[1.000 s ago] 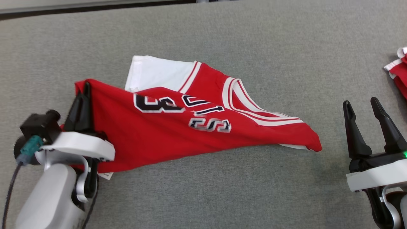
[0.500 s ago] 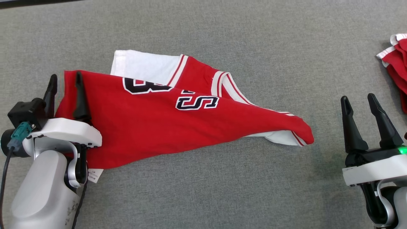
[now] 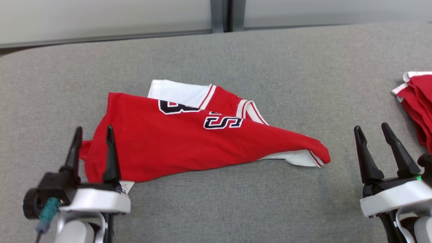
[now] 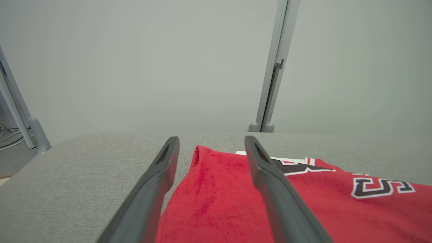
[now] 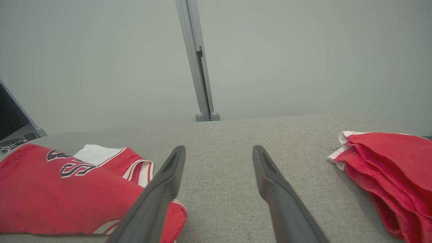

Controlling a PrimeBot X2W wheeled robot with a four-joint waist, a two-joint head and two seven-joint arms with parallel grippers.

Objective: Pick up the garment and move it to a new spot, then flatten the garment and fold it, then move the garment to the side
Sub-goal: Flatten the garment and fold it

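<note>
The garment (image 3: pixel 189 145) is a red jersey with white trim and dark lettering, lying folded over itself in a long wedge on the grey table (image 3: pixel 236 202). My left gripper (image 3: pixel 93 130) stands open at its left corner, and the cloth lies loose under the fingers. In the left wrist view the garment (image 4: pixel 219 202) spreads below and between the open left gripper (image 4: pixel 212 140). My right gripper (image 3: pixel 371 128) is open and empty, to the right of the garment's pointed right end. The right wrist view has the right gripper (image 5: pixel 218 148) over bare table, the garment (image 5: pixel 50 192) at its left.
A second pile of red cloth with white trim (image 3: pixel 416 98) lies at the table's right edge, also in the right wrist view (image 5: pixel 388 162). A pale wall with a grey post (image 3: pixel 221 15) runs behind the table's far edge.
My left gripper has opened and let go of the garment's left corner, then drawn back toward me. The garment has settled flat on the table. The head camera has shifted too.
</note>
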